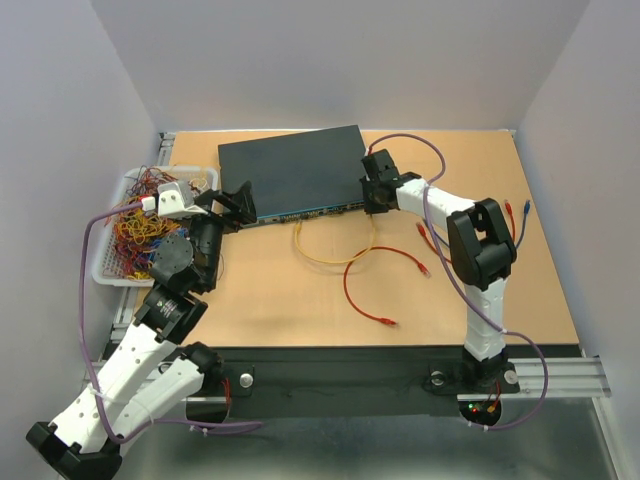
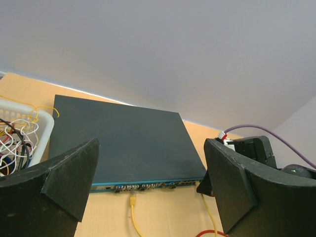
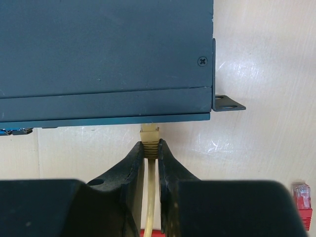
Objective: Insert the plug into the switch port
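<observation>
A pale yellow plastic cable plug [image 3: 149,133] sits against the front edge of the switch [image 3: 103,54], a large flat dark blue-grey metal box. It is close to the right end of that face, just inside a small black mounting bracket [image 3: 227,103]. The plug's tip meets the socket face, but from above it cannot be told whether it is seated in a port. The right gripper [image 3: 150,147] pinches the back of the plug between its two black fingers, and the thin yellow cable [image 3: 151,197] runs back between them.

The switch lies flat at the far middle of a light brown wooden table [image 1: 280,310], its row of sockets facing the arms. From the top, the yellow cable loops across the table to a second yellow plug [image 2: 132,196] at the socket face further left.

The left gripper [image 1: 235,205] hovers just beside the switch's front left corner, jaws spread wide and holding nothing.

Two loose red cables [image 1: 365,300] lie on the table in front of the switch, near the right arm. A white wire basket [image 1: 105,270] at the table's left edge holds a tangle of coloured wires
</observation>
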Robot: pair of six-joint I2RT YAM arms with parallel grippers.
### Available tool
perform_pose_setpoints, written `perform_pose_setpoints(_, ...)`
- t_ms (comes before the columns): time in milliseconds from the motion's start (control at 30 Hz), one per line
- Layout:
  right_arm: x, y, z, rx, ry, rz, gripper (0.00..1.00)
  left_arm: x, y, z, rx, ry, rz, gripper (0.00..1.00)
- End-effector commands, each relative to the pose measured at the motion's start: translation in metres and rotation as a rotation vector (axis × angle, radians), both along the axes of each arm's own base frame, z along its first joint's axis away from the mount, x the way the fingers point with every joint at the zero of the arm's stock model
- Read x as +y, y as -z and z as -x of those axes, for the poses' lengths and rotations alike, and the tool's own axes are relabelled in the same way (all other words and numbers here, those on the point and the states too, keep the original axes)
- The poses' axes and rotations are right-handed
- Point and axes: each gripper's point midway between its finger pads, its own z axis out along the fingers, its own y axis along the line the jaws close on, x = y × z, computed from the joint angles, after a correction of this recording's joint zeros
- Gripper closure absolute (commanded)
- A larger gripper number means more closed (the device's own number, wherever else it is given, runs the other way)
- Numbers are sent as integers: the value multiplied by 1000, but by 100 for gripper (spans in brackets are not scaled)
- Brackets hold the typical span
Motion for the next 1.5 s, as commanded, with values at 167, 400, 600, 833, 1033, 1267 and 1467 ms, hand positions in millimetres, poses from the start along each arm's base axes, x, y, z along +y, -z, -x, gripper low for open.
perform_pose_setpoints(167, 1, -122, -86, -482, 110, -93, 100, 4, -7, -1, -29, -27, 0, 1)
perform_pose_setpoints(400, 2, -148, -106, -620, 105, -93, 99, 4, -6, -2, -23, -28, -4, 1)
perform_pose_setpoints(600, 7, -155, -117, -686, 86, -97, 100, 4, -4, -3, -15, -30, -12, 1)
perform_pose_setpoints(833, 2, -142, -98, -643, 75, -102, 70, 4, -5, -2, -15, -32, -13, 1)
perform_pose_setpoints(1033, -18, -137, -61, -610, 90, -80, 43, 4, -5, -2, -16, -34, -12, 1)
perform_pose_setpoints(1267, -35, -150, -8, -582, 74, -112, 35, 1, -5, -4, -15, -26, -13, 1)
perform_pose_setpoints(1467, -66, -146, 51, -510, 145, -113, 27, -35, -3, -17, 12, 110, -41, 1)
